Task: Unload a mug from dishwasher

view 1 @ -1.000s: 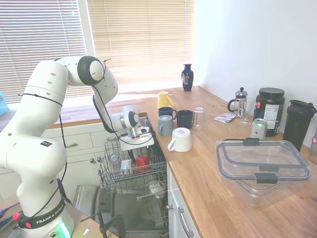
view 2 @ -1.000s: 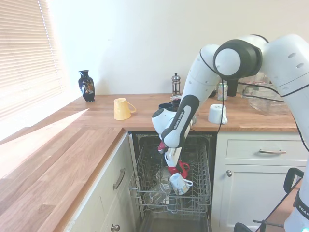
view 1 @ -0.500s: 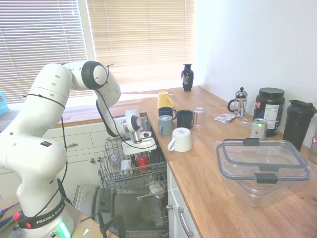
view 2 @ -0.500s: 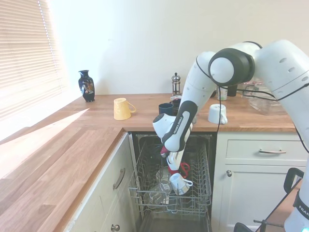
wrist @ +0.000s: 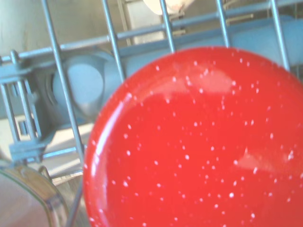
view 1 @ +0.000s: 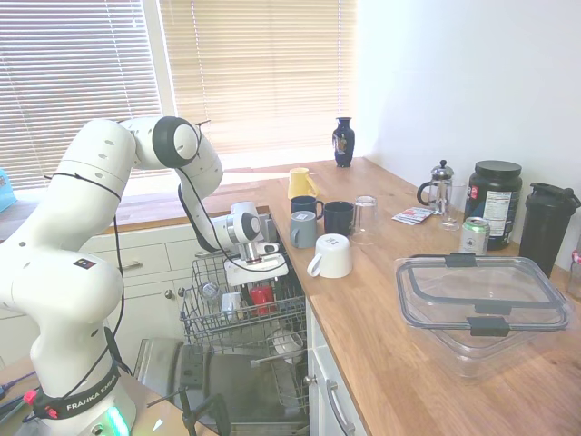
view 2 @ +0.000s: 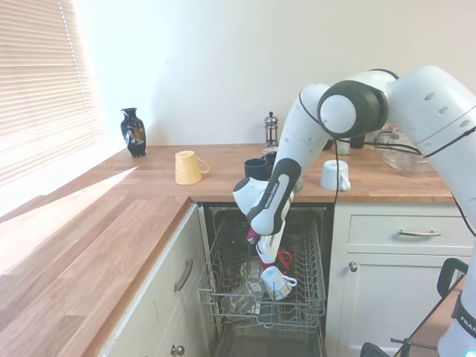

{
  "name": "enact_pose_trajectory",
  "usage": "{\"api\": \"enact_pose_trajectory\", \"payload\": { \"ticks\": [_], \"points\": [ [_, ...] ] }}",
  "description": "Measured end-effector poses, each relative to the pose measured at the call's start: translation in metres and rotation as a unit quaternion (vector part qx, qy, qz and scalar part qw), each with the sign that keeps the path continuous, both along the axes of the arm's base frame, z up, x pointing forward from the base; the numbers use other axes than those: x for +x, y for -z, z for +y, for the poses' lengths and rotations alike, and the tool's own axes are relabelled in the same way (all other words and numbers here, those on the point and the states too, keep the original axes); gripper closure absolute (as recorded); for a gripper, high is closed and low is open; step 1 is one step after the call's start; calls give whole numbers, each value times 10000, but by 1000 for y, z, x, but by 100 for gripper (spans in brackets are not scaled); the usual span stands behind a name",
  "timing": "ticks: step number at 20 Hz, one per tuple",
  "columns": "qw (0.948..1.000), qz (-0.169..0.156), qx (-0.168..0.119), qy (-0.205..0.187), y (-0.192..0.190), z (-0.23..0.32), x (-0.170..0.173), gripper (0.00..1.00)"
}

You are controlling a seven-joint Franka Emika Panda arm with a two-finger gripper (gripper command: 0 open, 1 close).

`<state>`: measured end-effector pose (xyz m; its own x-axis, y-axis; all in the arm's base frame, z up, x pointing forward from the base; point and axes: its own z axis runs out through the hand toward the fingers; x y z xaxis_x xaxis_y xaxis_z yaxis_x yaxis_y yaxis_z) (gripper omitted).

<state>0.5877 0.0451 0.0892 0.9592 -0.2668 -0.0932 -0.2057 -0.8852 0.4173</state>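
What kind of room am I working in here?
A home kitchen, most likely: an open under-counter dishwasher with a grey wire rack, a wooden countertop carrying mugs, and a glass French press by the wall.

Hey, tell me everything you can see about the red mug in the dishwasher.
The mug is small, glossy and red; up close in the wrist view its surface is dotted with white specks. It sits in the dishwasher's grey wire rack, beside a white mug, its handle showing from the second exterior view. The claw is right at it; it is open, not gripping.
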Motion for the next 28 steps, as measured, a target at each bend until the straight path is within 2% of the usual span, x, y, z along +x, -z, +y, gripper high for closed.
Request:
{"api": "enact_pose_trajectory", "payload": {
  "ticks": [3,4,28],
  "points": [
    [10000,34,-26,12,0,0,1,0],
    [10000,38,-27,10,0,0,1,100],
    [9995,236,136,-128,0,7,0,100]
  ]
}}
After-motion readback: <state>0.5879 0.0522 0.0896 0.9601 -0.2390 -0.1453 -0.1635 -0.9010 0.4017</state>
